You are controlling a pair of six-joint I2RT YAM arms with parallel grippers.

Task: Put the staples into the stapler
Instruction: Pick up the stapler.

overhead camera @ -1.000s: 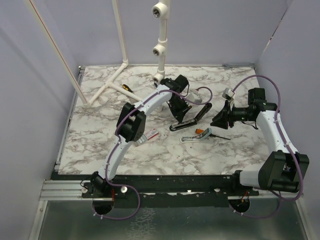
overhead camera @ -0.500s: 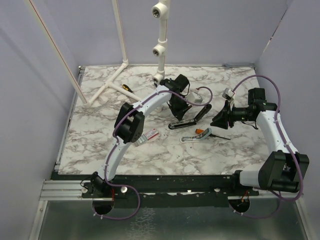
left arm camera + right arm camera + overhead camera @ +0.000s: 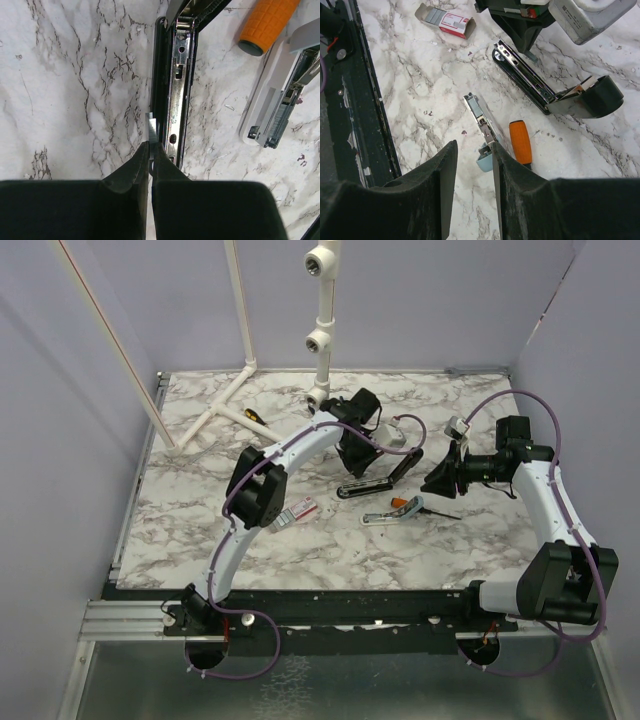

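1. The left gripper (image 3: 150, 148) sits at the bottom centre of its wrist view, its fingers pressed together on a short staple strip (image 3: 151, 129) that sticks up from the tips.
2. The stapler (image 3: 178, 85) lies hinged open just right of that strip, with its metal channel facing up and running towards the top of the frame. The strip seems to meet the stapler's left edge, though the angle leaves contact uncertain.
3. The right gripper (image 3: 473, 148) stands low in its own view, fingers apart with nothing between them.
4. The staple box (image 3: 451, 21) lies at the upper left of the right wrist view, well apart from the stapler.
5. A second, pale blue-and-white stapler (image 3: 481, 120) and an orange-handled screwdriver (image 3: 520, 142) lie side by side on the marble table (image 3: 200, 510), near the black stapler.
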